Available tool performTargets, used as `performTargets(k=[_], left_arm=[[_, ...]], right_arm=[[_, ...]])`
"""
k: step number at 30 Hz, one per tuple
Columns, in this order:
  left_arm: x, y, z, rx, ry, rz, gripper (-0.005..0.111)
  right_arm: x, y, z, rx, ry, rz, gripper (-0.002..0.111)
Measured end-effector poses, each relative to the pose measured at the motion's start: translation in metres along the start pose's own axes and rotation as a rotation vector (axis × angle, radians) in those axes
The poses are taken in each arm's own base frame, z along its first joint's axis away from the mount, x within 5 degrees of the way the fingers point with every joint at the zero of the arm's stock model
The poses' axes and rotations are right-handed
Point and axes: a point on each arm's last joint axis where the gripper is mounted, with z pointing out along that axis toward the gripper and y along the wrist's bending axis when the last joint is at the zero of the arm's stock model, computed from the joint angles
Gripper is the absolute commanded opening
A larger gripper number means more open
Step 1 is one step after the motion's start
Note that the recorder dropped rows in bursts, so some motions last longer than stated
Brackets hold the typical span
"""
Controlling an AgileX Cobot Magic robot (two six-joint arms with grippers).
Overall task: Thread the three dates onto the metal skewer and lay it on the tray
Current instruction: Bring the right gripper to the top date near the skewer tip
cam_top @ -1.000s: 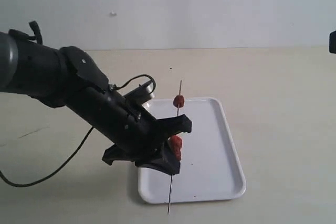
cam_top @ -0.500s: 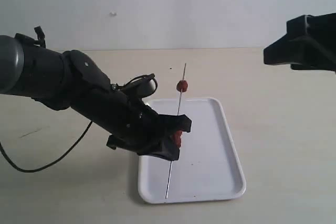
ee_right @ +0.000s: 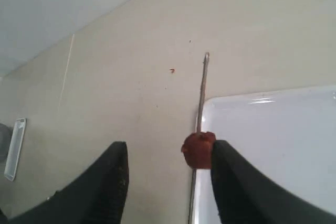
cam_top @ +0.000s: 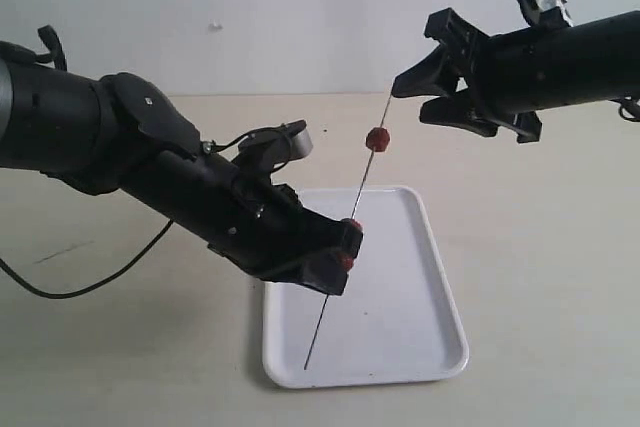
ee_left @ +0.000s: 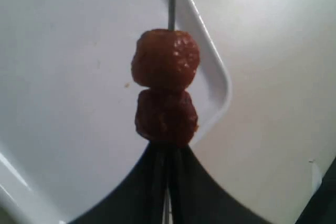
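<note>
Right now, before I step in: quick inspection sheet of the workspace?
Surface: beige table, matte.
Job's things: tray flat on the table; skewer tilted above it; two dates touching, at the left gripper; third date apart, higher up.
Clutter: red crumb on the table.
Grippers: left gripper shut on the skewer; right gripper open near the skewer's top.
Cables: black cable trailing across the table.
Surroundings: plain pale wall.

Lab-like: bare beige tabletop [cam_top: 540,267], plain white wall [cam_top: 300,7]

Beige tabletop [cam_top: 540,247], pale wall [cam_top: 300,7], tiny red speck [ee_right: 171,70]
</note>
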Motion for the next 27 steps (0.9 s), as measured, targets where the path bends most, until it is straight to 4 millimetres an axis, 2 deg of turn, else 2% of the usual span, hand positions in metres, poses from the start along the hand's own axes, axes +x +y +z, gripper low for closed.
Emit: performTargets(k=[8, 13, 16, 27], left_arm=[[-0.001, -0.002, -0.003, 0.002, -0.009, 0.009, 0.0], [-0.001, -0.002, -0.003, 0.002, -0.009, 0.012, 0.0], [-0.001, -0.002, -0.003, 0.005, -0.011, 0.014, 0.0], [-0.002, -0.003, -0.003, 0.013, -0.017, 0.01, 0.0]], right_arm=[[-0.008, -0.011, 0.021, -0.011, 0.03, 0.049, 0.047], [-0.008, -0.021, 0.031, -0.001, 0.046, 0.083, 0.03], [-0.006, -0.027, 0.036, 0.005, 0.055, 0.104, 0.024], [-0.008, -0.027, 0.039, -0.012, 0.057, 0.08, 0.025]])
